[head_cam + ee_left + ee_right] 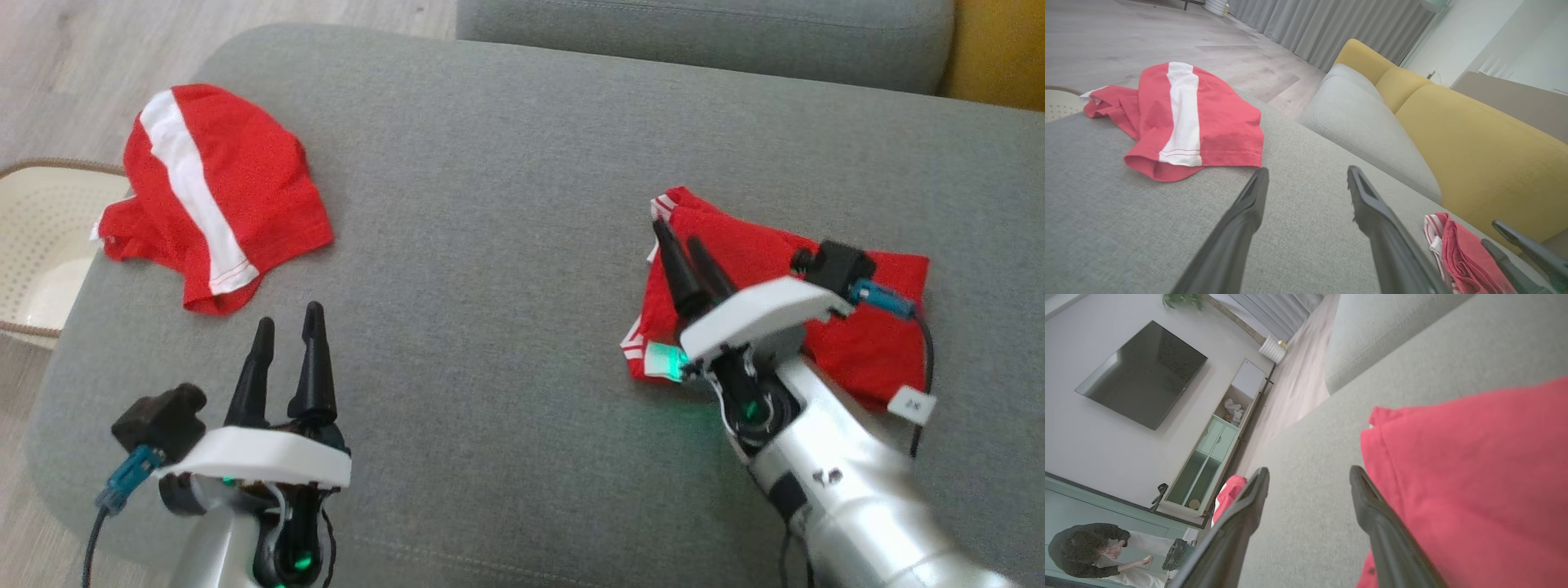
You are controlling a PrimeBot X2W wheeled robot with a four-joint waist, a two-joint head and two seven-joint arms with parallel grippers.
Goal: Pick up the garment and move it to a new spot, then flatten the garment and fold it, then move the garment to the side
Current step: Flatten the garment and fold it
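Note:
A folded red garment (867, 347) with white trim lies flat on the right of the grey cushion (506, 245). My right gripper (676, 235) hovers over its left edge, open and holding nothing. In the right wrist view the fingers of that gripper (1309, 471) straddle bare cushion, one finger lying along the edge of the red garment (1474, 477). A second red garment (220, 196) with a broad white stripe lies crumpled at the far left. My left gripper (289, 317) is open and empty just in front of it, its fingers (1308, 170) pointing past the striped garment (1192, 118).
A pale perforated basket (41, 245) stands on the floor beyond the cushion's left edge. A grey sofa cushion (694, 33) and yellow backrests (1474, 155) bound the far side. A person (1086, 547) stands far off by a cabinet under a wall television.

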